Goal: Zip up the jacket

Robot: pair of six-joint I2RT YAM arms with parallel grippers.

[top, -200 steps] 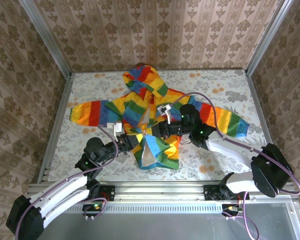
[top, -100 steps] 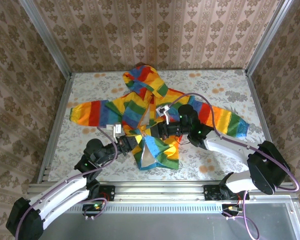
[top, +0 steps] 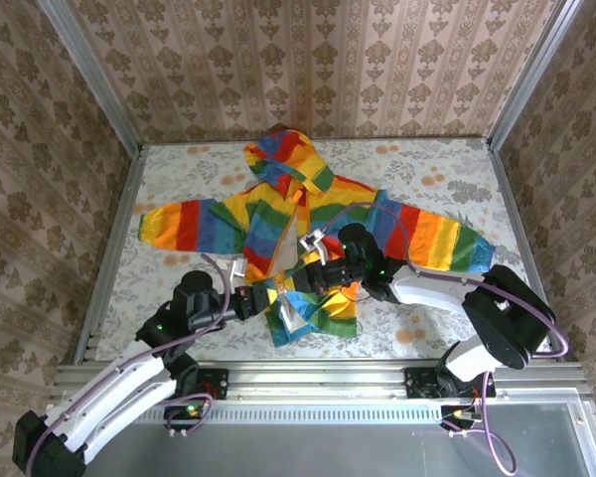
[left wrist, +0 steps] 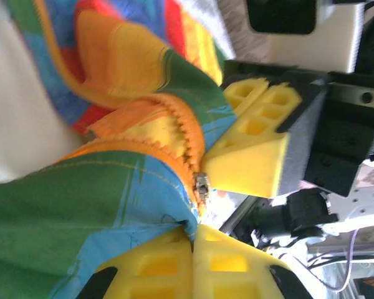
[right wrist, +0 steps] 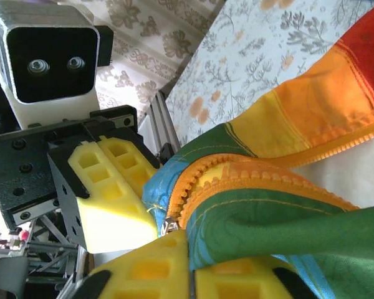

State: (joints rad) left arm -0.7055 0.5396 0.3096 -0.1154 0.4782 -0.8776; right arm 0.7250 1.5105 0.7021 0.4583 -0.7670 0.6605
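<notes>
The rainbow-striped jacket [top: 278, 214] lies flat on the table, hood [top: 283, 154] at the far end and sleeves spread to both sides. Its front is open, showing cream lining [top: 290, 238]. My left gripper [top: 261, 298] is shut on the blue bottom hem [left wrist: 143, 205], the pads meeting on the cloth. My right gripper [top: 304, 277] is shut on the green and blue hem [right wrist: 280, 230] of the other front panel. The orange zipper teeth [right wrist: 193, 180] curl between the two grippers. The small metal slider [left wrist: 202, 185] sits just above my left gripper [left wrist: 198, 232] and beside my right gripper [right wrist: 188, 240].
The floral table cloth [top: 427, 169] runs around the jacket. Metal frame rails stand at the left [top: 114, 238] and right [top: 517, 219] sides, and a rail [top: 308, 370] runs along the near edge close under the hem. Patterned walls enclose the back.
Both grippers have moved toward the near side. The jacket's bottom hem has been drawn along and bunched, and the open flap of lining has narrowed.
</notes>
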